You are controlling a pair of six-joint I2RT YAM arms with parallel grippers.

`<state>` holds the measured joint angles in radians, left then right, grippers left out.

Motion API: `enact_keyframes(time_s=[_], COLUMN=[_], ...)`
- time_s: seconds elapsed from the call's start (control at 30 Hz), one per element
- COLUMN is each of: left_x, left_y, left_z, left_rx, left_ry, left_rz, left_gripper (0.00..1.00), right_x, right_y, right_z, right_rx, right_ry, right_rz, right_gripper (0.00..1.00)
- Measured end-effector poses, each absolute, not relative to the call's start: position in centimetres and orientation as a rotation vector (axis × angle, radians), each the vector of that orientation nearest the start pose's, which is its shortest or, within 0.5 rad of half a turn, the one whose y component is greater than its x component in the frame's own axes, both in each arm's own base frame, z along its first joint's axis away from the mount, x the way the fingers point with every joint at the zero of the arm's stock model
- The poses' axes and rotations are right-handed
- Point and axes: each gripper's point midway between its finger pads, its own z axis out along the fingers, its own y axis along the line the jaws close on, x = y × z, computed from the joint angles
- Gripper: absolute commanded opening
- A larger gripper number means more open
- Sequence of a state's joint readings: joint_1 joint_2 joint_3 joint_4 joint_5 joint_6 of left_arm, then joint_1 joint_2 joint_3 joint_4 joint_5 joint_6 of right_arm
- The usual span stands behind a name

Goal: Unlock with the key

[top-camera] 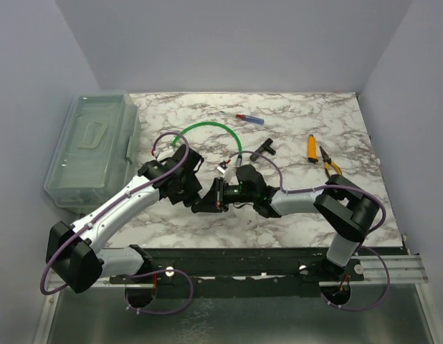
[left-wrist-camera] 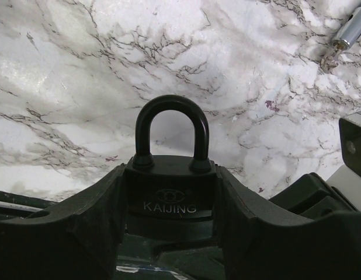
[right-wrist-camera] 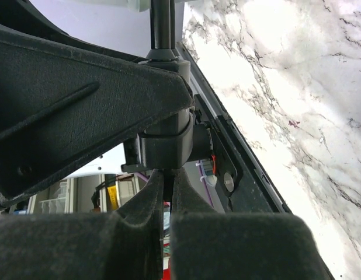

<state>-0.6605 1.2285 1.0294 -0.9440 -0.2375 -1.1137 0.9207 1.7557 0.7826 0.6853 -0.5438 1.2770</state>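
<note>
The black padlock is being grasped by the left gripper at the lower centre of the left wrist view. Its body is being clamped between the two dark fingers, and its closed shackle is pointing up the frame over the marbled desk. The word KAIJING is being shown on the face of the body. A silver-tipped end is lying on the desk at the upper right of that view.

In the top view the two arms are being brought together just left of the desk's centre, and the padlock is being held there, above the surface.

The right gripper is being kept clenched, its fingers pressed together at the lower centre of the right wrist view, with their tips right under the base of the padlock. Whether a key is being pinched between them cannot be told.

A clear plastic box is sitting at the left edge of the top view. A green cable is arching behind the grippers. A red and blue screwdriver is lying at the upper centre, and an orange-handled tool and yellow pliers are lying at the right.
</note>
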Motion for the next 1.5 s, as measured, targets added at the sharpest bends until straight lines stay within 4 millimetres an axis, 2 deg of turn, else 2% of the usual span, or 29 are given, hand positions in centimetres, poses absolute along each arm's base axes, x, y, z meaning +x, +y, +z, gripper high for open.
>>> enact_keyframes(time_s=[0.67, 0.93, 1.5], left_x=[22.2, 22.3, 22.8], left_y=[-16.8, -17.4, -18.4], left_z=[13.7, 13.9, 13.8], left_rx=[-0.674, -0.712, -0.717], left_ry=[2.579, 2.57, 2.568], left_rz=[-0.284, -0.324, -0.315], left_gripper=[0.0, 0.0, 0.0], right_x=[17.6, 18.6, 19.3], right_y=[42.5, 42.1, 41.1], right_z=[13.5, 13.6, 13.6], right_rx=[-0.053, -0.01, -0.079], right_ry=[2.354, 2.316, 2.336], right_rz=[1.839, 1.776, 1.639], right_gripper=[0.0, 0.0, 0.0])
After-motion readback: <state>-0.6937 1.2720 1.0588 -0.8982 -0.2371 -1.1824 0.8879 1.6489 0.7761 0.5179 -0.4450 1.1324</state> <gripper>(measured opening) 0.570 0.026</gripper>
